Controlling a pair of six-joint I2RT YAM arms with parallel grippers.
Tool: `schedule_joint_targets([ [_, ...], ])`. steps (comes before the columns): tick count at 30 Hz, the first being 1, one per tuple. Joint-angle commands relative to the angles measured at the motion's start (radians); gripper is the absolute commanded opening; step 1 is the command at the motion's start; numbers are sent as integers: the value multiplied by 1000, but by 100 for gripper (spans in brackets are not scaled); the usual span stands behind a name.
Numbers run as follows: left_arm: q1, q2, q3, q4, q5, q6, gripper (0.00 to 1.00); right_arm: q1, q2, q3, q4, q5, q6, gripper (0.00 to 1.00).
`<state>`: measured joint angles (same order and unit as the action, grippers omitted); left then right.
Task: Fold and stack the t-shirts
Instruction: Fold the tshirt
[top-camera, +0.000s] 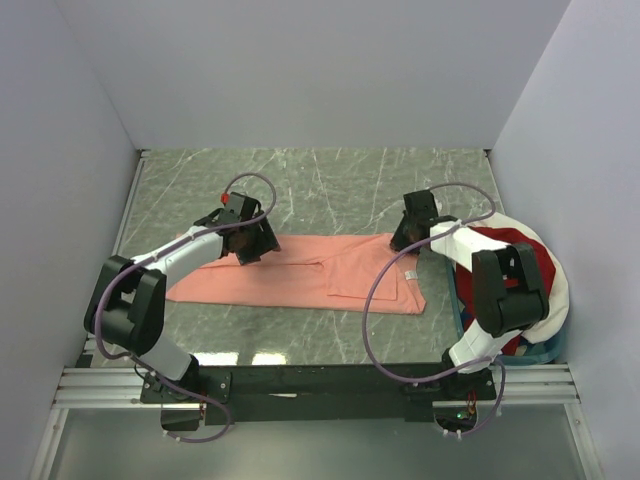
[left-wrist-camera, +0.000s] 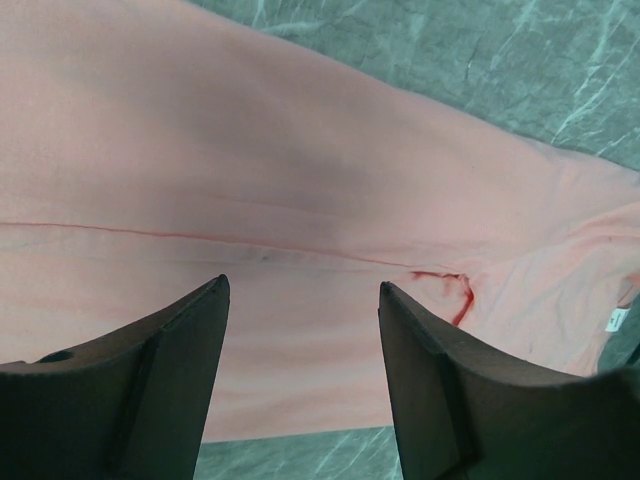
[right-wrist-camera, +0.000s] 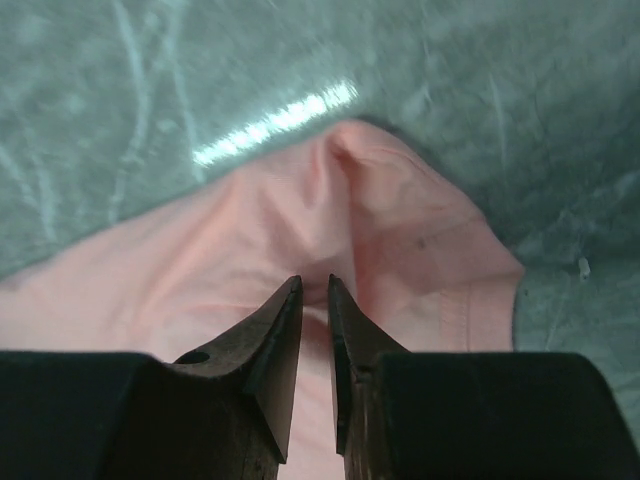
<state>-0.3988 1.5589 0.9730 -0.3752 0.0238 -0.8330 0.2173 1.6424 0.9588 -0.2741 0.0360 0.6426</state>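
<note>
Salmon-pink t-shirt (top-camera: 300, 278) flat; right gripper (right-wrist-camera: 315, 282) pinches corner, left gripper (left-wrist-camera: 303, 286) gaping.

Top view looks down from behind; both wrist views hug the pink t-shirt (top-camera: 300, 280).

Salmon-pink t-shirt (top-camera: 300, 275): soft, matt cloth, faintly creased. The table (top-camera: 330, 190) under it looks like smooth, glossy green marbled stone, with glare at its 6 o'clock edge. My fingers (left-wrist-camera: 170, 370) look like matt black plastic.
</note>
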Motion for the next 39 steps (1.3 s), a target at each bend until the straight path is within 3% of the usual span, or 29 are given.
schedule_joint_targets([
  [1,-5,0,32,16,-21,5,67,-12,16,-29,58,-10,3,24],
  [14,-5,-28,10,-13,-53,14,67,-30,77,35,-10,38,-27,23],
  [21,-14,-69,-82,1,-71,17,65,-30,66,46,-30,45,-21,23],
  [30,-32,-109,-145,22,-108,43,57,-4,-174,34,-105,120,-24,31],
  [39,-37,-143,-158,-8,-199,8,48,188,-311,-159,-27,84,135,31],
])
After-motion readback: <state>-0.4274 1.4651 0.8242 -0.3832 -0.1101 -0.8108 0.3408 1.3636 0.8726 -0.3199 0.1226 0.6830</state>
